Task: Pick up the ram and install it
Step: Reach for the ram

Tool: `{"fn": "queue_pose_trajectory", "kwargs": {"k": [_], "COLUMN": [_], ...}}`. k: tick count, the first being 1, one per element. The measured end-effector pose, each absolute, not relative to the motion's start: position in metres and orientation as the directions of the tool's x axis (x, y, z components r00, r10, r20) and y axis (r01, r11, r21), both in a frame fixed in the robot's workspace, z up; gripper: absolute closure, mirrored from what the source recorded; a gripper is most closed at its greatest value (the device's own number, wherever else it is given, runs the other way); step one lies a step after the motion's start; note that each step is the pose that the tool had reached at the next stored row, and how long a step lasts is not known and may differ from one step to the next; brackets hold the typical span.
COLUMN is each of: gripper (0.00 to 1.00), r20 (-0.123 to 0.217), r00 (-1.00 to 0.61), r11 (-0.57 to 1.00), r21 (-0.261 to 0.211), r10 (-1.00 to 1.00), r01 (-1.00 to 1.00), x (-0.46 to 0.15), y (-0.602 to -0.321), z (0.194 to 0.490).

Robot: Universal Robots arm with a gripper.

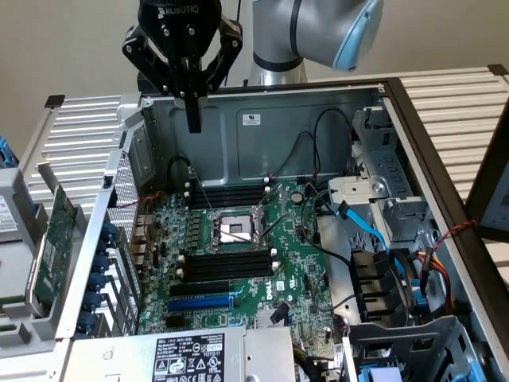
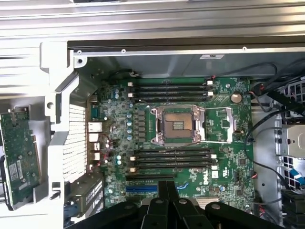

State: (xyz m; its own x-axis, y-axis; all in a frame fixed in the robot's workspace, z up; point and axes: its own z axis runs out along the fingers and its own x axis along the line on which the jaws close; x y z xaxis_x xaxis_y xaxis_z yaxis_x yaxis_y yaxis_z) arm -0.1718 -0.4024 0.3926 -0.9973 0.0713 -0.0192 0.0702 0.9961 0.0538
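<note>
Hovering closed, matte black gripper (image 1: 193, 121) over flat green mobo (image 1: 298, 239).

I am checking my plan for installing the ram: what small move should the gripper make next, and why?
Probably open the fingers first. The gripper is shut and holds nothing, high above the open computer case. The black memory slots look empty, so I judge that no stick has been gripped yet, and shut fingers cannot take one.

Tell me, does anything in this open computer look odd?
A green circuit card stands outside the case, at the exterior view's left, instead of plugged in. The processor socket lies bare, with nothing mounted over it.
</note>
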Motion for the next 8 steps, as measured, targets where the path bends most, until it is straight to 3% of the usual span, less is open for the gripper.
{"fn": "queue_pose_trajectory", "kwargs": {"k": [8], "gripper": [0.89], "r20": [-0.019], "r00": [-0.997], "r11": [0.996], "r21": [0.054], "r10": [0.071], "r01": [0.07], "x": [-0.2], "y": [-0.404], "z": [0.393]}}
